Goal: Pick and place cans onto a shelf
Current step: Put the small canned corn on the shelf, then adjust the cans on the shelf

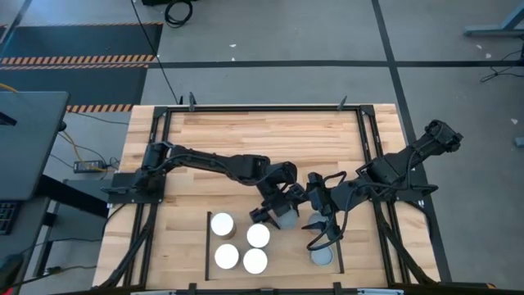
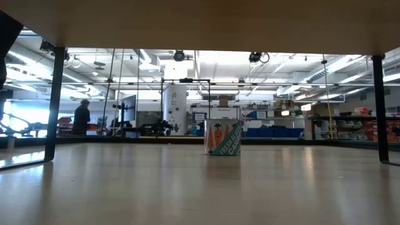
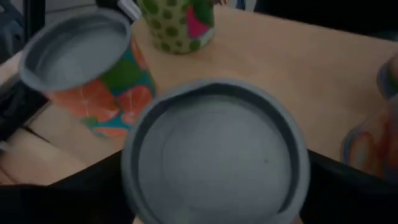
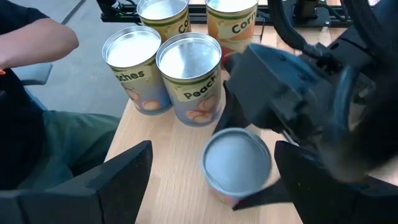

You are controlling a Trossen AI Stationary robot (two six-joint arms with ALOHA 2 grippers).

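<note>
The shelf (image 1: 282, 270) is a pale-wood panel between two thin black rails at the table's near edge. Several white-topped cans (image 1: 240, 243) stand on its left half; in the right wrist view (image 4: 189, 74) they read Peaches and Corn. My left gripper (image 1: 278, 211) is opening around a grey-topped can (image 1: 289, 218) at the shelf's far edge. My right gripper (image 1: 324, 233) is open just right of it, touching nothing, with another grey-topped can (image 1: 322, 256) just near of its fingertips. An orange-patterned can (image 3: 87, 68) and a green-dotted can (image 3: 177, 22) show in the left wrist view. My left gripper is opening around the grey-topped can's side wall (image 4: 214, 171) below the rim, one finger (image 3: 93, 193) on each side. The fingers come slanting down from the table's far left. The can stays upright, top up; whether its base rests on the shelf I cannot tell.
A person sits at the table's near edge (image 4: 37, 93), close to the white-topped cans. Black frame rails (image 1: 372, 156) run along the tabletop's sides. In the low view a carrot-labelled can (image 2: 223, 137) stands on the table under the shelf panel. Bare wood lies far of the shelf (image 1: 262, 135).
</note>
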